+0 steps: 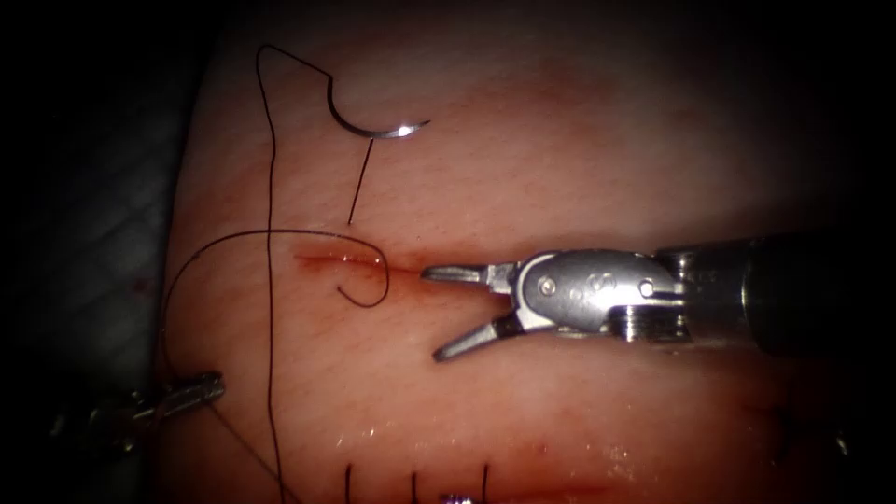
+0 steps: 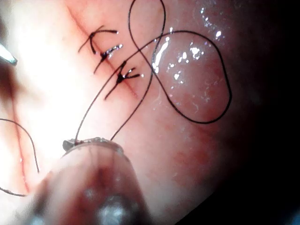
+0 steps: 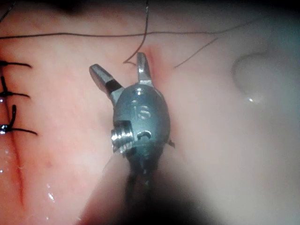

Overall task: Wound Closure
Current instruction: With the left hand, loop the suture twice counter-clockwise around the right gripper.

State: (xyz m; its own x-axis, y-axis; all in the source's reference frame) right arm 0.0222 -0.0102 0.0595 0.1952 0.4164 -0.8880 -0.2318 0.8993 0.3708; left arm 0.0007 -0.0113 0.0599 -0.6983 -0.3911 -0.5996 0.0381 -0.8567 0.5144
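The curved needle (image 1: 378, 129) lies loose on the tissue (image 1: 579, 140), beyond the cut (image 1: 322, 262), and neither tool holds it. Dark thread (image 1: 270, 280) leaves its tail, arcs up to the left and drops down the tissue. A second strand curls over the cut's left end. My right tool (image 1: 432, 315) hovers just right of that curl, jaws open and holding nothing; it shows again as the right tool (image 3: 121, 67). At the lower left my left tool (image 1: 198, 390) is shut on the thread, and the thread (image 2: 154, 70) leaves the left tool (image 2: 93, 142).
Three finished stitches (image 1: 415, 481) with upright cut ends cross an older cut at the near edge; the same stitches (image 2: 112, 63) and stitches (image 3: 14, 96) appear close up. A short straight strand (image 1: 361, 182) lies below the needle. Red fluid lines the cut.
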